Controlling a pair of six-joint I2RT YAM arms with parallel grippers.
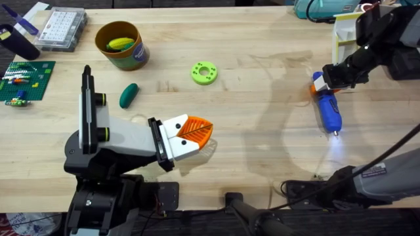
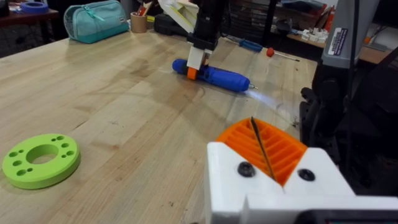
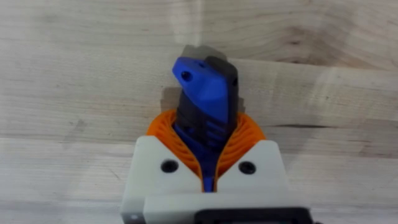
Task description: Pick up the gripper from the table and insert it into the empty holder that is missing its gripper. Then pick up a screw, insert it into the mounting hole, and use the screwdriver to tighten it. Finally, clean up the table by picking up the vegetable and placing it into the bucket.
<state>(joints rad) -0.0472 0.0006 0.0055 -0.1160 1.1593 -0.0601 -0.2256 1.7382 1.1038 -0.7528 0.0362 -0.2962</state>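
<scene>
Status from my end: right tool is clamped on the rear end of the screwdriver, orange pads closed around the blue-and-black butt in the right wrist view. Screwdriver lies flat on the tabletop at the right side, tip light on and throwing a glow on the wood toward the near edge. My read is we're at the put-down or pick-up of the screwdriver; I can't see the holder or the screw seated from here, so I can't confirm the mounting steps. Left tool sits near centre-left, low over the tabletop, pads pressed together with nothing between them. Cleanup isn't done: the vegetable lies on the tabletop, left of centre, just below the bucket and well apart from the left tool. It's a small dark teal oblong with rounded ends, lying tilted, smooth-looking, should be an easy pinch across the short axis. Bucket is upright near the far-left, mustard yellow, already has a yellow-green piece in it. Lime-green ring disc sits mid-tabletop, not part of the job. Remaining: vegetable into bucket.
</scene>
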